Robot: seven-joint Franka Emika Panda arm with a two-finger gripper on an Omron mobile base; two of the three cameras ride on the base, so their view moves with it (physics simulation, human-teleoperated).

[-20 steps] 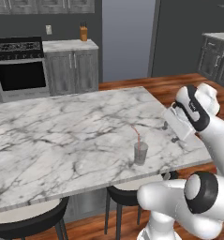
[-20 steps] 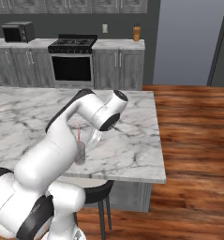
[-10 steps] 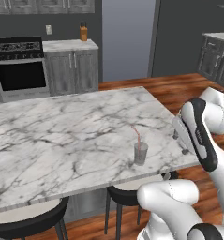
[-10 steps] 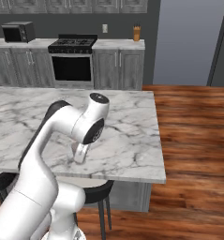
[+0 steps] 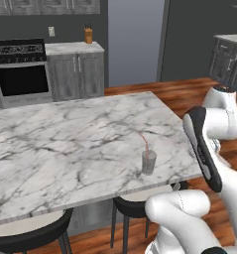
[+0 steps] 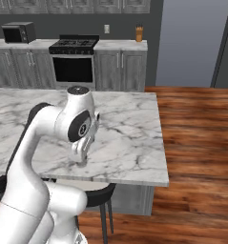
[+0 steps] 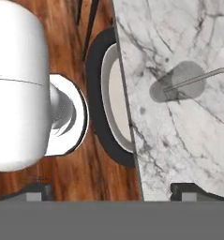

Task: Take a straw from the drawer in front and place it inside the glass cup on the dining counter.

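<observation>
Thin reddish-pink straw point(image 5: 144, 143) leans in the small clear glass cup point(image 5: 148, 162), centre-right of the left base view, near the front edge of the white grey-veined marble dining counter point(image 5: 65, 144). Gripper point(image 7: 111, 194) is spread wide and empty, w/ cup upper right in hand view. Risk: cup's light and close to the edge, so an arm swing clipping the straw could tip it off the slab.

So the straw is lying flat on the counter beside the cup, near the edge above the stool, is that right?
Not quite. The straw is not lying flat beside the cup; it stands tilted inside it, as the left base view shows. The cup does sit on the counter near the edge above the stool.
</observation>
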